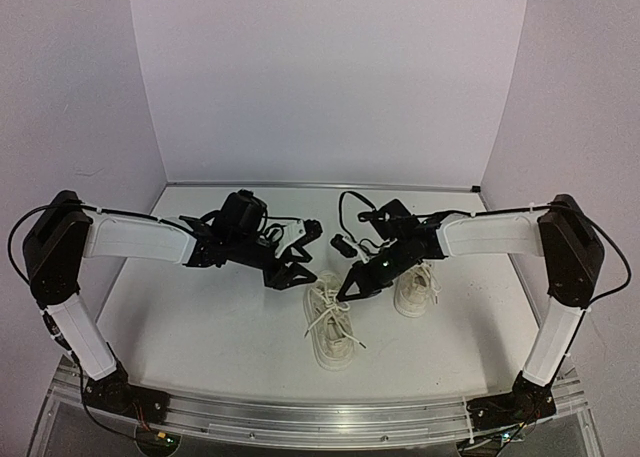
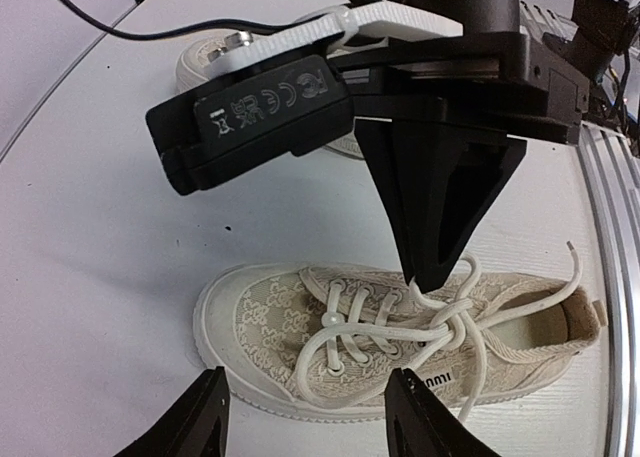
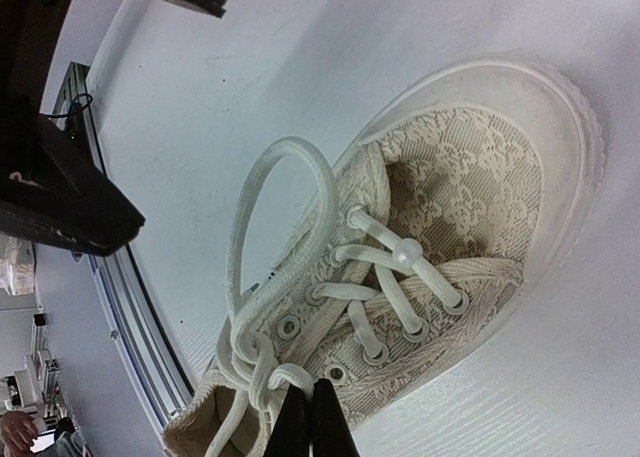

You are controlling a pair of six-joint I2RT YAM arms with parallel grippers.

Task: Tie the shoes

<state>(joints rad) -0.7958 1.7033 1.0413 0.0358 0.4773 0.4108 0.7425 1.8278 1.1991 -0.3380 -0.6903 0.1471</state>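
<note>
The left gripper hung about half open above the left shoe, with nothing between its fingers. The right gripper was closed tight, its tip down on the lace beside the knot of that same shoe. It may have pinched a strand, but I could not tell. The left shoe lay on the table, heel toward the near edge. The right shoe sat near it, not touching.
</note>
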